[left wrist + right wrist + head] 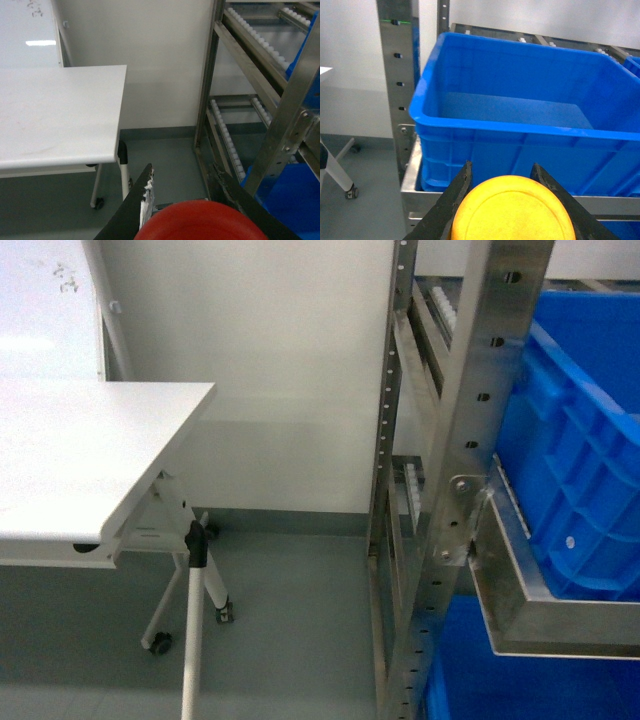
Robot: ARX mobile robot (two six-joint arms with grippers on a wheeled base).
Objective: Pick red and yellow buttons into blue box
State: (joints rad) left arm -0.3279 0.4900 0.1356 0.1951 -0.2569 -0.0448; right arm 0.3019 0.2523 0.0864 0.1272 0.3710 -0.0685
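Halfway-ish, I reckoned: both buttons picked, neither dropped yet.
- Near: left gripper fingers clamped on red button; right gripper fingers clamped on yellow button. Switch blocks hidden, caps cut off at frame bottom.
- Farther: blue box sat on rack right of table, just beyond yellow button, inside looked bare.
- Head view showed no grippers.

You won't find any readable text, label, brand or number in these views. Only candidate: faint dark scribbles on the whiteboard top left in head view, also seen in left wrist view, too blurred and small to make out. Blue box, steel rack and white worktop carry no legible markings.
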